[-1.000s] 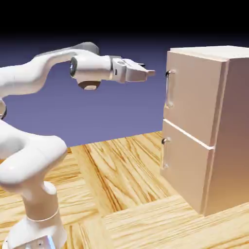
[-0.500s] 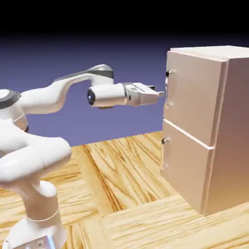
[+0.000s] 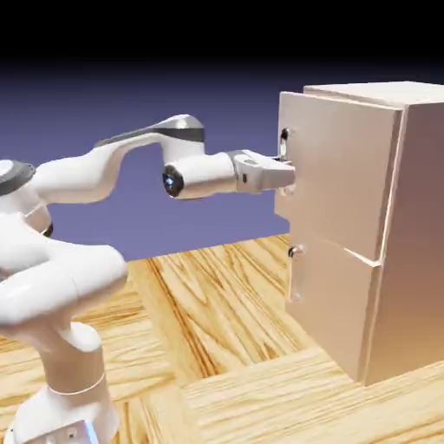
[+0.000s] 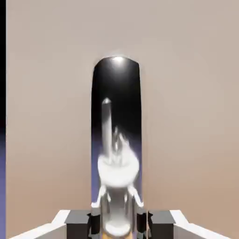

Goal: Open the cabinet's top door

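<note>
The bench [image 3: 225, 303] is of light wood with a strong grain, and it carries all the rest. On its right side stands the cabinet [image 3: 416, 234], a tall beige-pink box with two doors on its front, one above the other. The white arm [image 3: 78, 182] rises from the lower left of the exterior view and reaches level to the right, toward the upper part of the cabinet.

The top door [image 3: 342, 173] is the larger upper panel. It stands a little open: its handle edge is out from the cabinet front, while the lower door [image 3: 334, 308] lies flat and shut, with its own small handle [image 3: 295, 251] at its left edge.

The tool [image 3: 286, 173] is at the handle edge of the top door. In the hand view the grey bar handle [image 4: 116, 140] runs upright through the middle, shiny, and fills the space between the two dark fingertips [image 4: 77, 219] at the bottom edge. The jaws stand narrow, pressed on this bar from both sides. Behind the bar the door panel fills almost the whole hand view.
</note>
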### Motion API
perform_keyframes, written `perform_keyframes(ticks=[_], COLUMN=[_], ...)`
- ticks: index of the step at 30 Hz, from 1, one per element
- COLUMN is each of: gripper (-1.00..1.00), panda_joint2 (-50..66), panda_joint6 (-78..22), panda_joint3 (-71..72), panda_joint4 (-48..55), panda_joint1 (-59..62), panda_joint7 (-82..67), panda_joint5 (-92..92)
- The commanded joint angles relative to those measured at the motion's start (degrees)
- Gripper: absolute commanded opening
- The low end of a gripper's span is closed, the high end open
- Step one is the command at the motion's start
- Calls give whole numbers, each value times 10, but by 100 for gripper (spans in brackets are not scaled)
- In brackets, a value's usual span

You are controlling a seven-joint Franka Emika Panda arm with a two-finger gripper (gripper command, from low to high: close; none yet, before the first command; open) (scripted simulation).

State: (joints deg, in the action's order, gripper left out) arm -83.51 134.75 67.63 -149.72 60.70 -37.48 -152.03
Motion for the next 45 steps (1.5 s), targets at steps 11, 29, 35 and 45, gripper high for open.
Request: perform_keyframes(ticks=[11, 29, 35, 45], gripper=[-100, -100, -100, -100], panda_joint2=[22, 214, 335, 542], panda_joint6=[-274, -721, -760, -832], panda_joint3=[-134, -346, -399, -421], panda_joint4=[-154, -161, -106, 37], panda_joint1=[-41, 154, 165, 209], panda_joint7=[-74, -254, -337, -450], panda_joint5=[88, 404, 536, 736])
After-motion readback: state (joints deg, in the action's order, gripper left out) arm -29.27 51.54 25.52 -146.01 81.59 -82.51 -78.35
